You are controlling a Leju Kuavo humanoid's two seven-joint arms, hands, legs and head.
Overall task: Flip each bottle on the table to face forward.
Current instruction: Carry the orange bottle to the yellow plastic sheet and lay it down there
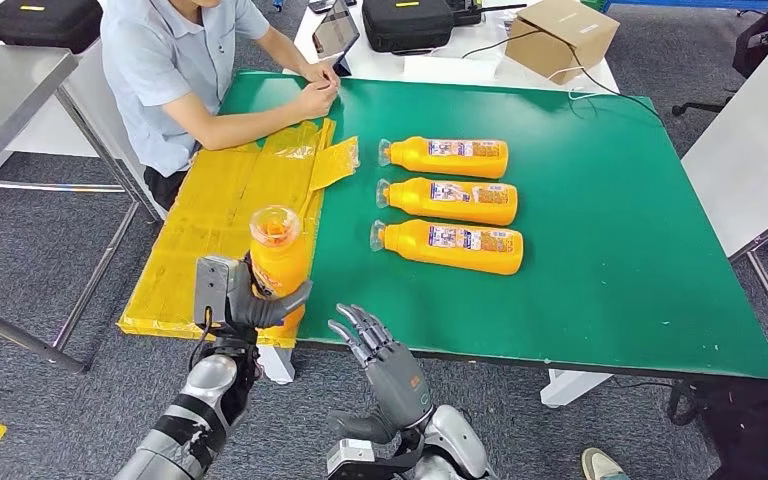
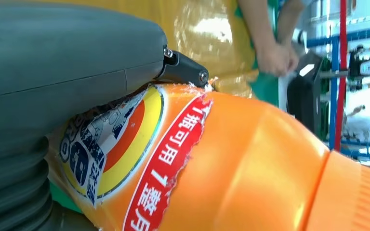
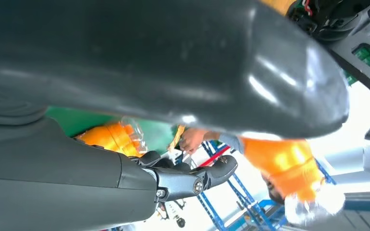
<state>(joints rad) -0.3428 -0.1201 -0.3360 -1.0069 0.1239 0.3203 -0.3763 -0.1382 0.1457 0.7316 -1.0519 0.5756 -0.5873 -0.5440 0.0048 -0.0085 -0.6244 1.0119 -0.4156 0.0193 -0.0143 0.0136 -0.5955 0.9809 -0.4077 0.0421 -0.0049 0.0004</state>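
L hand wraps orange detergent bottle, upright, cap up, over table's near-left edge by yellow bags | prob. lifted to turn label fwd | R hand empty, fingers spread, near edge | 3 bottles lie in row on green mat, labels up

The table has a deep green top, and a yellow sheet covers its near-left part. The three lying bottles are orange with pale printed labels, while the held bottle is orange with a red band of white characters and a blue, yellow and white emblem. The left hand is dark grey, the person's shirt light blue.
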